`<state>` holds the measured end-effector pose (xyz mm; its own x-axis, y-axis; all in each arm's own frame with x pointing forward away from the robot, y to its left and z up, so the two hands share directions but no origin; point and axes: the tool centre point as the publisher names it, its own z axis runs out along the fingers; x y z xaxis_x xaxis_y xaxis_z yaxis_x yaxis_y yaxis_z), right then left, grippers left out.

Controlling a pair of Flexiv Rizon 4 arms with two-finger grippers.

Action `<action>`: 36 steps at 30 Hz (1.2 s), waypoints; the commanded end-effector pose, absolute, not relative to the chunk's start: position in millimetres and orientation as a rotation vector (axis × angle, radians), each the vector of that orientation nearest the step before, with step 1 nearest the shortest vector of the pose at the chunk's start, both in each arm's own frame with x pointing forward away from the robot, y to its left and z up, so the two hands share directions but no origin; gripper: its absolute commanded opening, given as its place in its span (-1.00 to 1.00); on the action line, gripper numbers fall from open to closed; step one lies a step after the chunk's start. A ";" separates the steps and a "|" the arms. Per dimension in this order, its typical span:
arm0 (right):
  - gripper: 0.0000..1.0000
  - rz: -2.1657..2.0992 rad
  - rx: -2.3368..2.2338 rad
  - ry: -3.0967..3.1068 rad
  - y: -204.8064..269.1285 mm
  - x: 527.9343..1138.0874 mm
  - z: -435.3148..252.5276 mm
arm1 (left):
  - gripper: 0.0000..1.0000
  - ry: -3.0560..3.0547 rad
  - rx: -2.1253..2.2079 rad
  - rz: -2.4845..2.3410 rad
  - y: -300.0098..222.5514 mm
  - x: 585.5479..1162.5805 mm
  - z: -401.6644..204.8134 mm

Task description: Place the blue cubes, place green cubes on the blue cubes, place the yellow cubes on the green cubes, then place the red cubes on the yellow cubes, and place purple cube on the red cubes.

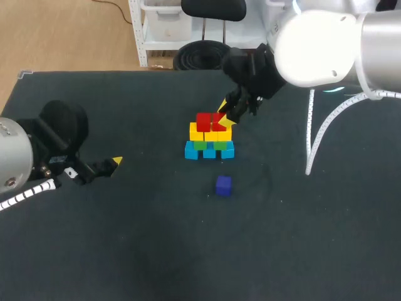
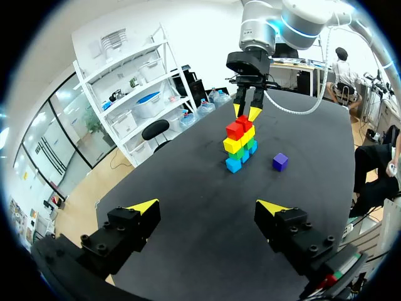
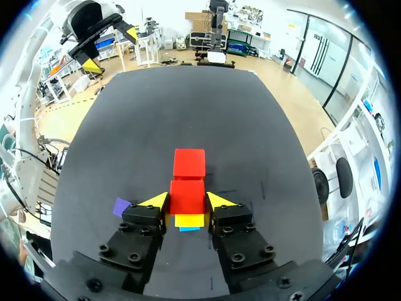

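The stack stands mid-table: blue cubes (image 1: 192,151) at the bottom, green cubes (image 1: 200,145) on them, yellow cubes (image 1: 197,132) above. One red cube (image 1: 203,121) rests free on the yellow row. Beside it sits a second red cube (image 3: 188,195), and my right gripper (image 3: 188,200) is shut on it from above, its base on the yellow layer (image 3: 189,220). The purple cube (image 1: 223,185) lies alone on the table in front of the stack. My left gripper (image 2: 208,207) hangs open and empty, well left of the stack (image 2: 240,143).
A black cloth covers the table (image 1: 125,251). My right arm (image 1: 313,44) leans in from the back right over the stack. Bare cloth stretches between the left gripper (image 1: 116,162) and the cubes.
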<state>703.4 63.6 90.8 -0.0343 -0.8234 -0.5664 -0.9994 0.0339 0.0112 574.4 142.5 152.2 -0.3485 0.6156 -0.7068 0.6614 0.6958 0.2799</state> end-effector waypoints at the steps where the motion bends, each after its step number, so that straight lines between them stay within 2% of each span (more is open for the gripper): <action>1: -1.00 0.585 -1.842 1.916 64.5 704.4 90.2 | 1.00 2.058 0.966 -0.056 140.0 573.8 150.4; 20: -1.00 0.583 -1.845 1.916 67.8 704.4 89.6 | 1.00 2.058 0.966 -0.056 140.0 573.8 150.4; 22: -0.82 0.582 -1.845 1.917 68.2 704.3 89.5 | 1.00 2.058 0.966 -0.056 140.0 573.8 150.4; 24: -0.45 0.583 -1.847 1.917 68.5 704.1 89.4 | 1.00 2.058 0.966 -0.056 140.0 573.8 150.4; 27: -0.25 0.582 -1.848 1.919 68.8 703.9 89.3 | 1.00 2.058 0.966 -0.056 140.0 573.8 150.4; 36: -0.07 0.575 -1.846 1.924 69.0 704.0 89.2 | 1.00 2.058 0.966 -0.056 140.0 573.8 150.4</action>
